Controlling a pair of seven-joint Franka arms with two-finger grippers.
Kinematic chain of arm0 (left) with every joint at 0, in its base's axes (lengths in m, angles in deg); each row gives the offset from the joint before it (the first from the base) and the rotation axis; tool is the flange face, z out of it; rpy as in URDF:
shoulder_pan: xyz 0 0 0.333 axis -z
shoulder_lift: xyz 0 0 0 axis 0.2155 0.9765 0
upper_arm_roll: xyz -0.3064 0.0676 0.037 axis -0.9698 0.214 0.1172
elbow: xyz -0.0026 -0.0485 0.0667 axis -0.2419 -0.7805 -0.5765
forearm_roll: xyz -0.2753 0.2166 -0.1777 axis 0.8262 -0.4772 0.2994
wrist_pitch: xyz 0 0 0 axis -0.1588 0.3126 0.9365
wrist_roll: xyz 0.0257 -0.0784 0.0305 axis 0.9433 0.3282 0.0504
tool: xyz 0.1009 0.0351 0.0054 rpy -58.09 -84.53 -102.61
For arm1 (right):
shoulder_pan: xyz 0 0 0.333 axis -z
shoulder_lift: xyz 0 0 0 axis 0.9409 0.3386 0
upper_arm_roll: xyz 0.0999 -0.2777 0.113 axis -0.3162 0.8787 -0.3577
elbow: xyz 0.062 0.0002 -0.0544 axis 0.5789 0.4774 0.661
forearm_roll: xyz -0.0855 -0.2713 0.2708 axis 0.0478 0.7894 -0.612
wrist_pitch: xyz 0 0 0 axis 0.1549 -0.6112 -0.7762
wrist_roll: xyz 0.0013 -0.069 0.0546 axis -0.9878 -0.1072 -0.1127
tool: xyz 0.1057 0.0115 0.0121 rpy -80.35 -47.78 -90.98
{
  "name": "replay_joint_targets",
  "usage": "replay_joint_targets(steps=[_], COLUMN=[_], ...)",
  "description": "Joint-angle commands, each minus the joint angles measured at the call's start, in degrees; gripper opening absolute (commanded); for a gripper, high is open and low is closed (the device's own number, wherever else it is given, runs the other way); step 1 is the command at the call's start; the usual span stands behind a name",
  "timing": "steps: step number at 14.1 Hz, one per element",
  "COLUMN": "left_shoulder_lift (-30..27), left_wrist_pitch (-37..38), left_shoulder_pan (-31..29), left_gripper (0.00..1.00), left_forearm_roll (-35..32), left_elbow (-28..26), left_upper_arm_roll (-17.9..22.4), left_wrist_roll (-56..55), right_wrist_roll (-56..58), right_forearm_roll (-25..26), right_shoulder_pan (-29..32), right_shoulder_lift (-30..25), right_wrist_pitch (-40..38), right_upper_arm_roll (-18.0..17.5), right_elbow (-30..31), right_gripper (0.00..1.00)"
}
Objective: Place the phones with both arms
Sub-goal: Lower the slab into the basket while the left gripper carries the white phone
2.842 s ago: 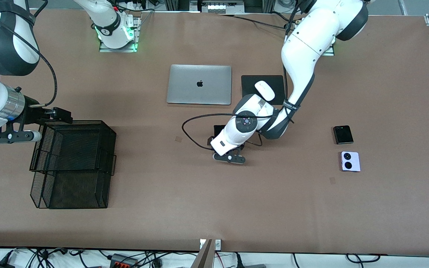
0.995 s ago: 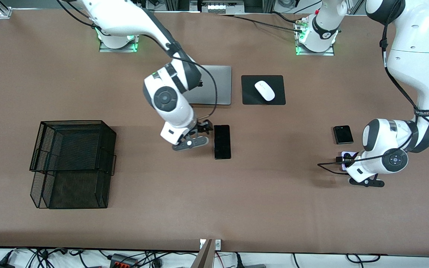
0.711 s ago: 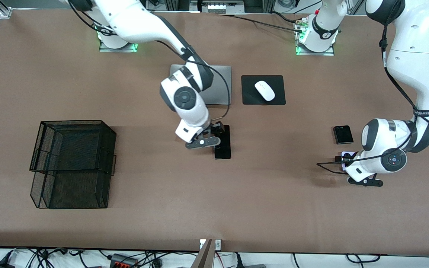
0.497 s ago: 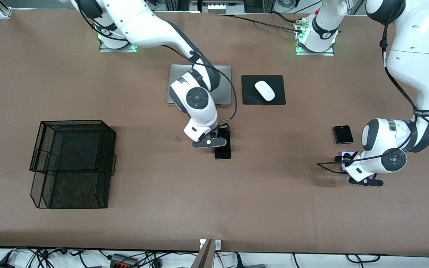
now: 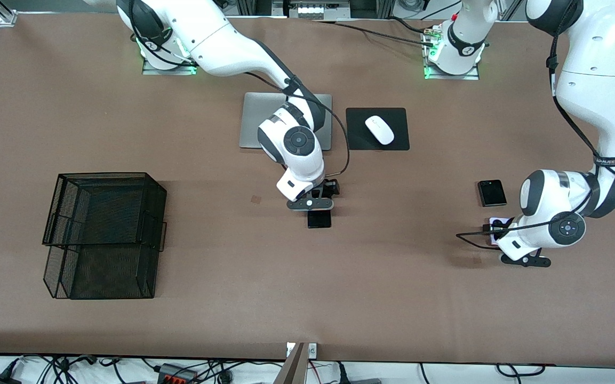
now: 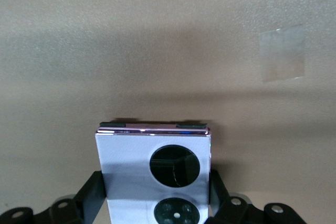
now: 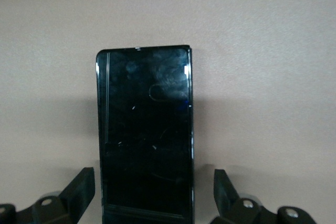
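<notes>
The long black phone (image 7: 144,135) is lying flat mid-table, its long axis running toward the front camera, straddled by the right hand (image 7: 152,192), fingers spread wide; the white phone (image 6: 155,174), near the left arm's end, is being gripped on both sides by the left hand (image 6: 156,205).

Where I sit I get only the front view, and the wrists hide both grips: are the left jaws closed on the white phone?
Observer: Yes. The left wrist view shows the left jaws pressed against both side edges of the white phone.
Operator: And the right jaws at the long black phone?
Observer: Open. The right wrist view shows them straddling the black phone, with a gap of bare table on each side and no contact.
</notes>
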Motion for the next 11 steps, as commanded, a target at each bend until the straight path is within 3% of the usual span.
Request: replay_joint_targets(steps=[1, 7, 9, 11], left_shoulder_lift=[-0.12, -0.99, -1.26, -1.35], left_wrist_pitch=[-0.57, 0.04, 0.39, 3.63], left_shoulder_pan=[-1.58, -1.41, -1.15, -0.79], left_gripper=[0.41, 0.4, 0.4, 0.4], left_forearm_roll=[2.57, 2.66, 2.57, 2.48], left_elbow=[-0.4, 0.57, 1.18, 3.37], left_upper_arm_roll=[-1.48, -1.48, -1.48, -1.48], left_wrist_roll=[1.54, 3.56, 3.39, 3.39], right_wrist_roll=[-2.16, -2.08, -1.9, -1.73], right_forearm_roll=[1.04, 3.41, 4.12, 4.12], right_shoulder_pan=[-0.85, -1.03, -1.03, -1.03], right_shoulder_lift=[1.6, 2.83, 2.92, 3.1], right_wrist_pitch=[0.73, 2.4, 2.4, 2.14], right_upper_arm_roll=[0.82, 0.73, 0.73, 0.73], right_elbow=[-1.97, -1.97, -1.97, -1.97], right_gripper=[1.0, 1.0, 0.83, 0.53])
